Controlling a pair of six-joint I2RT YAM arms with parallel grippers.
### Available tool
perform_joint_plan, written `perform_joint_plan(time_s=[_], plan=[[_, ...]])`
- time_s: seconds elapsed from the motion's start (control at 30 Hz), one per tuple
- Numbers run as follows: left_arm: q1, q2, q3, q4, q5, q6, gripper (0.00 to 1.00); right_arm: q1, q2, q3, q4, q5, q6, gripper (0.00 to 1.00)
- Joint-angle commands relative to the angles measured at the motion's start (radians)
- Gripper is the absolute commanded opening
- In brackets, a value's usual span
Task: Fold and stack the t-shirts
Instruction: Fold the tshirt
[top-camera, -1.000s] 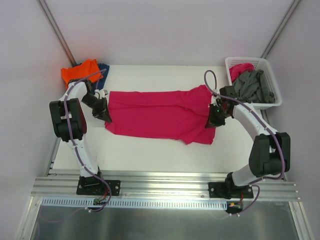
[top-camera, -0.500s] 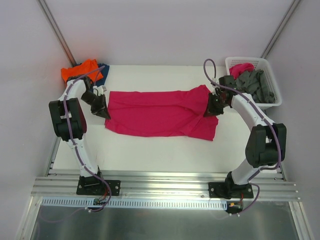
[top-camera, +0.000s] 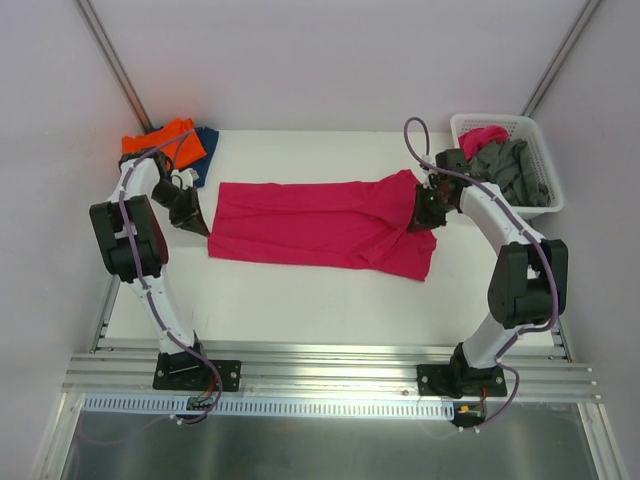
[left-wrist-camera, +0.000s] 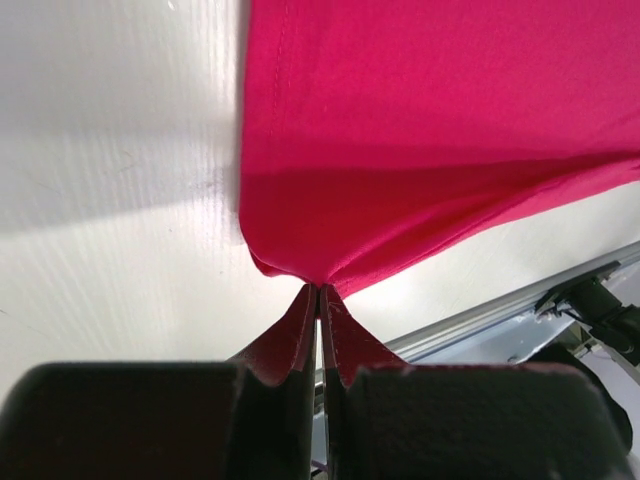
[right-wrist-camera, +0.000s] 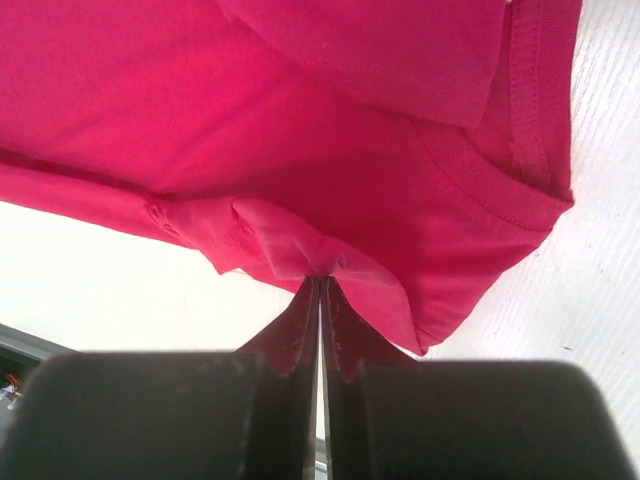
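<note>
Robotics laboratory test cell. Indicators: plain white enclosure walls (top-camera: 330, 60) surround a white tabletop (top-camera: 300, 295); an aluminium mounting rail (top-camera: 330, 372) along its near edge carries the left arm base (top-camera: 195, 373) and right arm base (top-camera: 462, 380).

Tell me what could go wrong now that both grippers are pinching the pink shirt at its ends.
1. The left gripper and right gripper each hold only a small tuck of the pink shirt at their tips; a pull might slip it free.
2. The cloth is bunched at the right gripper, so the fold might come out crooked.
3. The left gripper sits close to the orange shirt; a swing could disturb it.
</note>
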Motion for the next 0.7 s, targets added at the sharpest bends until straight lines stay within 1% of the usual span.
perform_joint_plan(time_s=[0.0, 0.37, 0.67], plan=[[0.001, 0.017, 0.063, -0.007, -0.034, -0.005, 0.0, -0.008, 0.026, 0.076, 0.008, 0.024, -0.027, 0.0], [0.003, 0.054, 0.123, -0.008, -0.048, 0.012, 0.0, -0.008, 0.098, 0.195, 0.008, 0.047, -0.044, 0.0], [0.003, 0.079, 0.155, -0.007, -0.067, 0.032, 0.0, -0.008, 0.153, 0.252, 0.006, 0.054, -0.056, 0.0]])
